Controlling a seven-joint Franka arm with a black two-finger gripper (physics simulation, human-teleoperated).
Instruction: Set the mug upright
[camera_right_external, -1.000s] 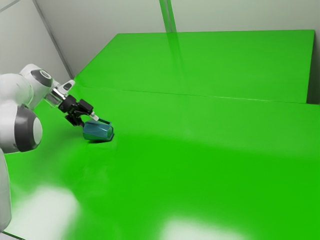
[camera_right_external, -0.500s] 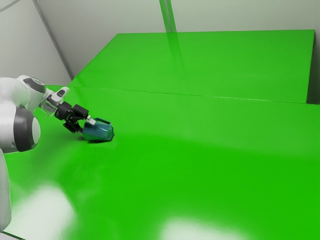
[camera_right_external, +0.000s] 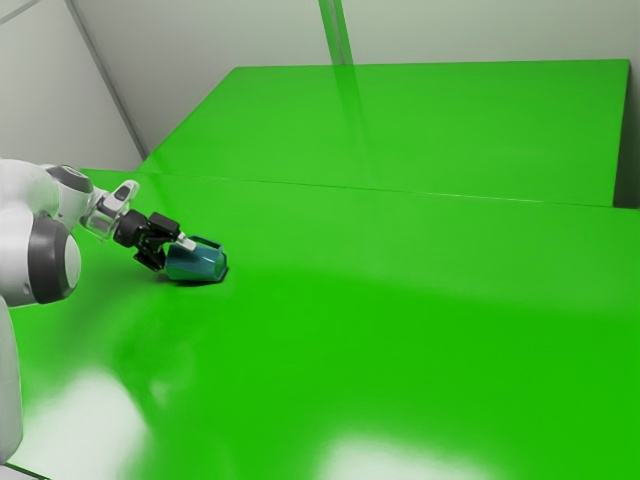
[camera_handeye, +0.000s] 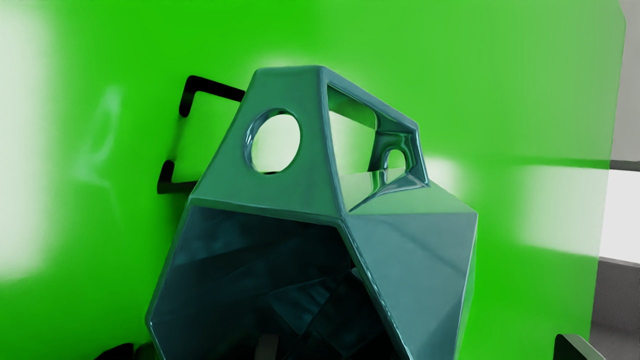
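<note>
hand (camera_right_external: 174, 254) spread wide — cut off in wrist view — tipped mug (camera_right_external: 198, 262), depths murky

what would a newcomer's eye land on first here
Probably the glossy bright-green tabletop, which spreads across most of the exterior view. Next comes the blue-green faceted mug, lying on its side toward that view's left, its open mouth facing the black two-finger pincer. In the wrist view, the mug's angular handle, pierced by a round hole, also stands out.
</note>
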